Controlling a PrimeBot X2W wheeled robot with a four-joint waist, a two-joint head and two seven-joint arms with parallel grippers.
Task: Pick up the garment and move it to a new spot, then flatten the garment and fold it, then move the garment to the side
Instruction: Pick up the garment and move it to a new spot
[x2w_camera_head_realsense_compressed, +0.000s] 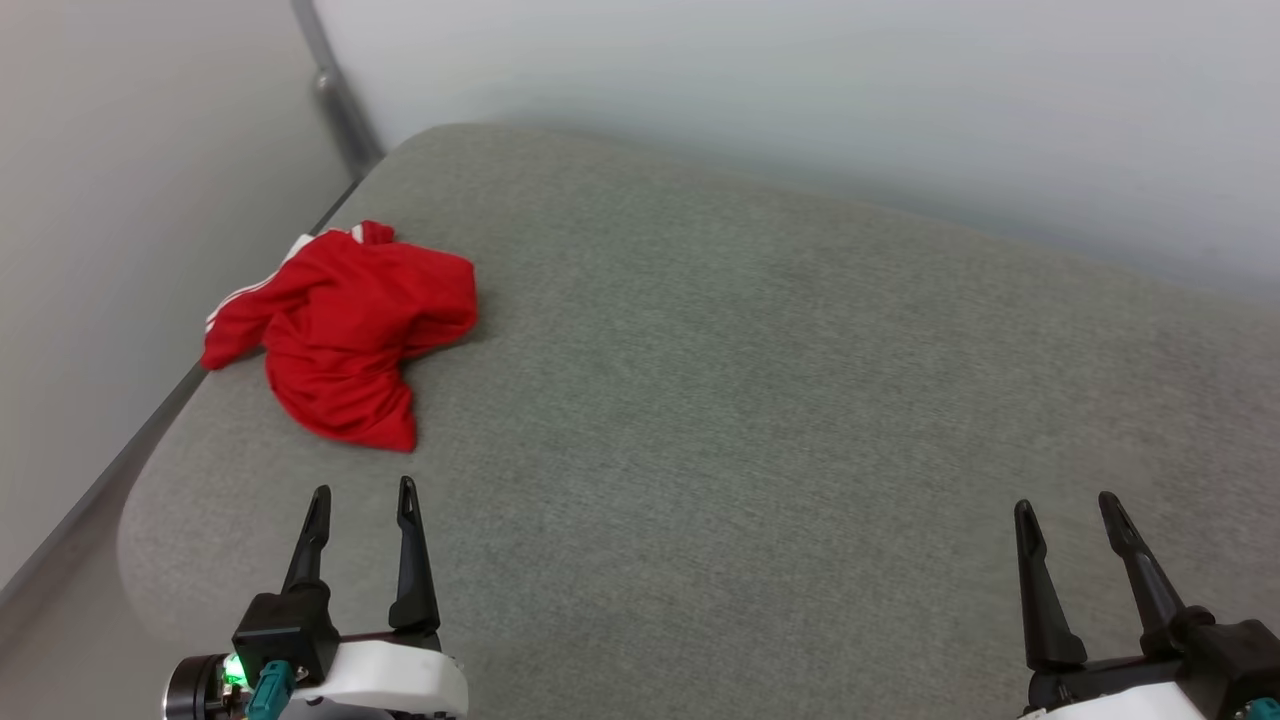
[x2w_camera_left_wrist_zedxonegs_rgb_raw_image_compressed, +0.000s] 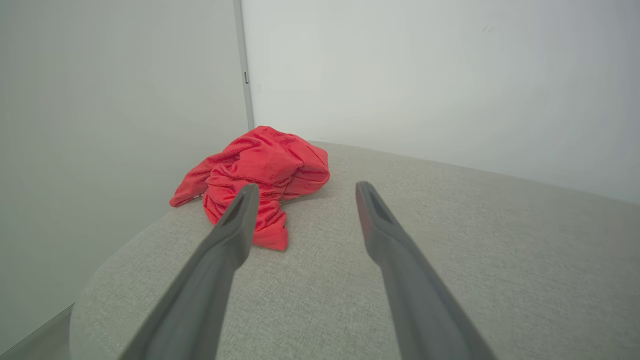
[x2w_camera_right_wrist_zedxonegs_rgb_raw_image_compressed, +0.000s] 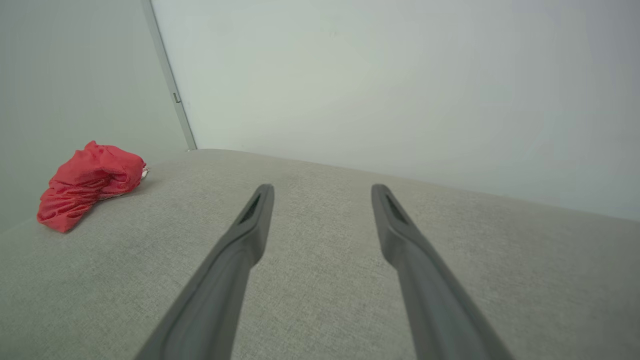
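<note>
Pickup pending: the garment (x2w_camera_head_realsense_compressed: 345, 330) lies crumpled just beyond my left gripper (x2w_camera_head_realsense_compressed: 363, 488). It and my right gripper (x2w_camera_head_realsense_compressed: 1065, 502) gape empty. Next, I judge, the left reaches and pinches.

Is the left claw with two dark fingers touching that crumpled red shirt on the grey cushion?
Apart. The head view shows bare grey cushion between the open left gripper and the crumpled red shirt.

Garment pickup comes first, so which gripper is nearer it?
The left gripper: the garment lies just ahead of its open jaws, while the right gripper hangs far across the grey cushion.
</note>
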